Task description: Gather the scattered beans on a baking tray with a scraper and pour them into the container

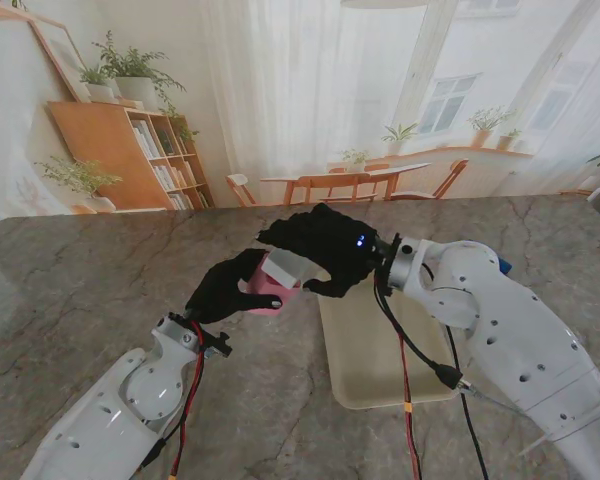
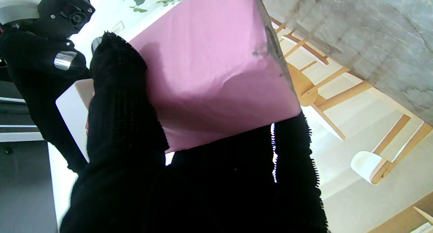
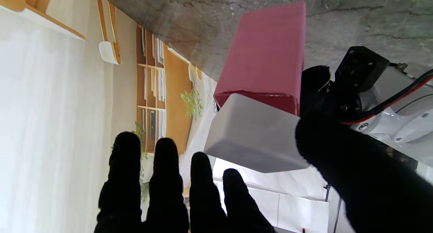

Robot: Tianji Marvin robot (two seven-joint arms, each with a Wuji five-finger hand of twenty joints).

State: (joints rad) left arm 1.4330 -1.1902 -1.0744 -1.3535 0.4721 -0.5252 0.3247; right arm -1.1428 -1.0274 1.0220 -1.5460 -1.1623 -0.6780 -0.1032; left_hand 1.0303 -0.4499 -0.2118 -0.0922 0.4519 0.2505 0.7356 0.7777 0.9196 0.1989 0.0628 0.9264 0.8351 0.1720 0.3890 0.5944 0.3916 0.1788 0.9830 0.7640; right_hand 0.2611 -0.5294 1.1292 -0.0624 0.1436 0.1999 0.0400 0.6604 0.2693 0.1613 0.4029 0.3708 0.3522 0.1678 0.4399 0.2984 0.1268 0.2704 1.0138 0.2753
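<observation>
In the stand view my left hand [image 1: 225, 288] is shut on a pink box-shaped container [image 1: 267, 292] and holds it off the table, just left of the cream baking tray [image 1: 380, 365]. My right hand [image 1: 325, 245] is closing on a white scraper [image 1: 290, 265], whose blade rests at the container's open mouth. The left wrist view shows the pink container [image 2: 216, 73] held between my left hand's fingers [image 2: 125, 124]. In the right wrist view the white scraper [image 3: 253, 138] sits against the container [image 3: 267, 57], between my thumb [image 3: 355, 172] and fingers [image 3: 199, 178]. No beans can be made out.
The tray lies on the marble table [image 1: 80, 300] under my right forearm [image 1: 500, 320], and its visible surface looks bare. Red and black cables [image 1: 410, 370] hang from the right wrist across the tray. A printed room backdrop stands behind the table's far edge.
</observation>
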